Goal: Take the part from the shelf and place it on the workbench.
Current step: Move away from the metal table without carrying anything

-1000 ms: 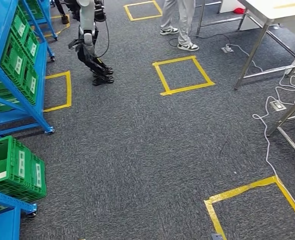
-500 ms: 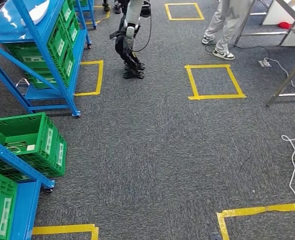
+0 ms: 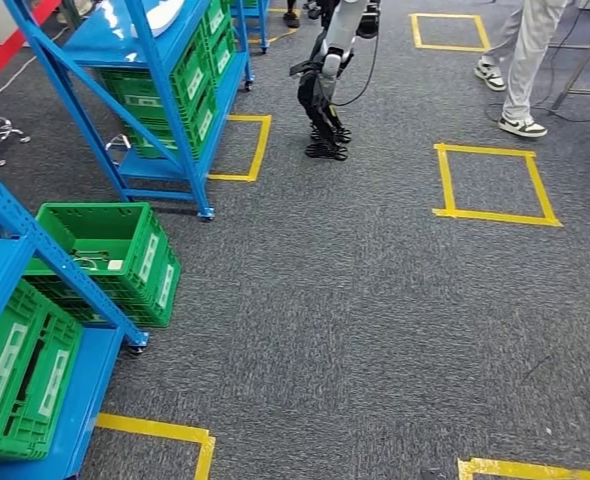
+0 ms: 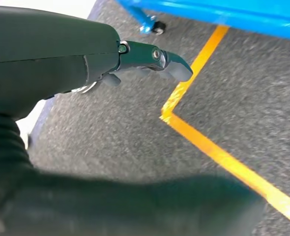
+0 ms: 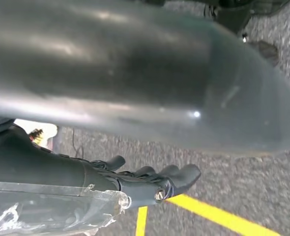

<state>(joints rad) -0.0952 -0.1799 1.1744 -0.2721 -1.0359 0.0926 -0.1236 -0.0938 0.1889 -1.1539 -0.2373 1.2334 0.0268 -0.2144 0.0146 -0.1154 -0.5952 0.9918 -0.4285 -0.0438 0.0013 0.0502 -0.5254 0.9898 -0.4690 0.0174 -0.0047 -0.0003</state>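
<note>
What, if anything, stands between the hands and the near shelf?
Nothing visible: only carpet lies before the near shelf at the left. The left hand and right hand hang empty over it. The part itself cannot be made out.
</note>
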